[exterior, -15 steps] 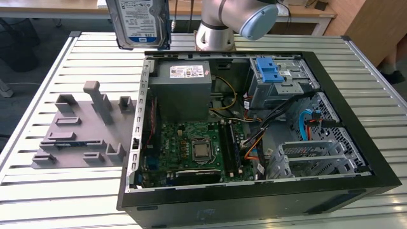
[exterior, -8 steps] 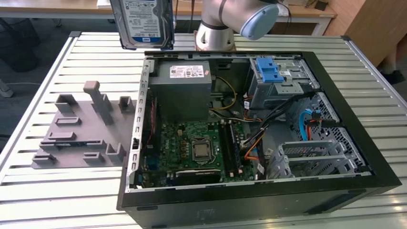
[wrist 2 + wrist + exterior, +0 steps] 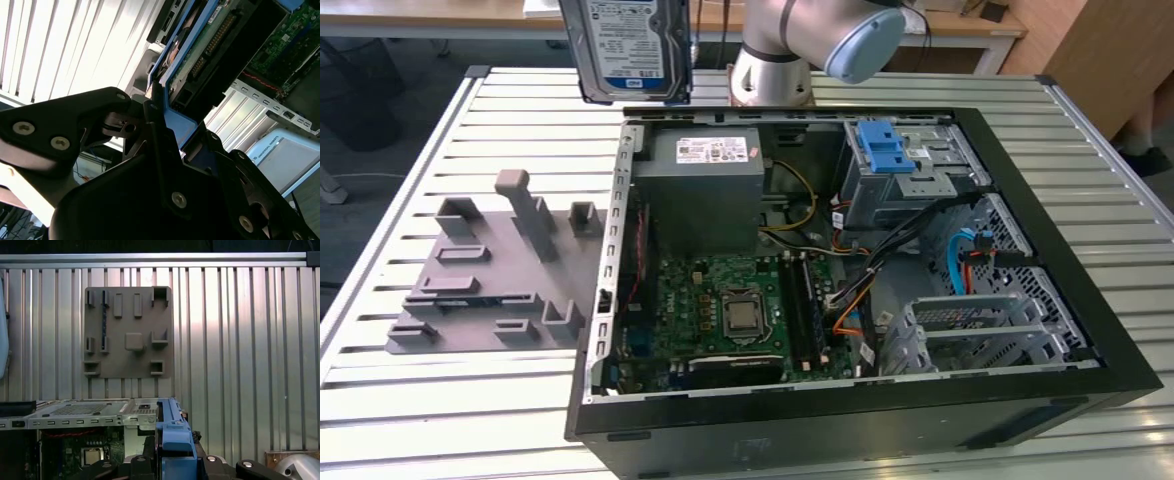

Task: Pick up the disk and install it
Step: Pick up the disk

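Observation:
The disk hangs upright in the air above the far edge of the open computer case, on the exterior view's left, with its blue-and-white label facing the camera. In the second wrist view my gripper is shut on the disk by its blue side rail, and the black fingers press on both sides. The disk's green circuit board side faces that camera. In the first wrist view the blue rail of the disk stands between the gripper's black parts.
A grey fixture plate with upright pegs lies on the slatted metal table, to the case's left in the exterior view. Inside the case are a grey power supply, the motherboard, loose cables, and a drive cage with a blue latch.

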{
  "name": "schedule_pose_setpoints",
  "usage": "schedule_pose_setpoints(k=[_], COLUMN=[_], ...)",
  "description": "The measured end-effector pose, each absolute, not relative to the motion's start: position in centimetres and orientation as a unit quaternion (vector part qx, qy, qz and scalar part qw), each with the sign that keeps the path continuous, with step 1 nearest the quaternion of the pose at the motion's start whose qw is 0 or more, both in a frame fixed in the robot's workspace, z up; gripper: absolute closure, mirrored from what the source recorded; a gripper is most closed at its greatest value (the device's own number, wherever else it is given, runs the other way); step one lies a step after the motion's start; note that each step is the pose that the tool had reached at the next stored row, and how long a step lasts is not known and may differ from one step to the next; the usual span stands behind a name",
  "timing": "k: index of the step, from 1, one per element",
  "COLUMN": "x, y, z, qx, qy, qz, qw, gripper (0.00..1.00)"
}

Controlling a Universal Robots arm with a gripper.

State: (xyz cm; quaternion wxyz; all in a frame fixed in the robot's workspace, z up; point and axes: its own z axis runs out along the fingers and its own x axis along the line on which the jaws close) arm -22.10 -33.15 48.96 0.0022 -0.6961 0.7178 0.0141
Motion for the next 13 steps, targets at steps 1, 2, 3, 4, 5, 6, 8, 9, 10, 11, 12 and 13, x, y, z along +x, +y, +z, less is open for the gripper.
schedule_pose_setpoints(k=[1,2,3,4,5,6,8,9,10,11,12,13], x=[-22.02,-21.95,-21.88,-21.82,-21.76,-21.7,-21.59,-21.53,-21.48,-21.41,-21.35,-21.28], y=[-33.15,-33.15,-33.15,-33.15,-33.16,-33.16,-33.15,-33.15,-33.15,-33.15,-33.15,-33.15], z=[48.96,48.96,48.96,48.96,48.96,48.96,48.96,48.96,48.96,48.96,48.96,48.96], qx=[-0.696,-0.696,-0.696,-0.696,-0.696,-0.696,-0.696,-0.696,-0.696,-0.696,-0.696,-0.696], qy=[0.718,0.718,0.718,0.718,0.718,0.718,0.718,0.718,0.718,0.718,0.718,0.718], qz=[0.014,0.014,0.014,0.014,0.014,0.014,0.014,0.014,0.014,0.014,0.014,0.014], qw=[0.002,0.002,0.002,0.002,0.002,0.002,0.002,0.002,0.002,0.002,0.002,0.002], gripper=[0.64,0.64,0.64,0.64,0.64,0.64,0.64,0.64,0.64,0.64,0.64,0.64])
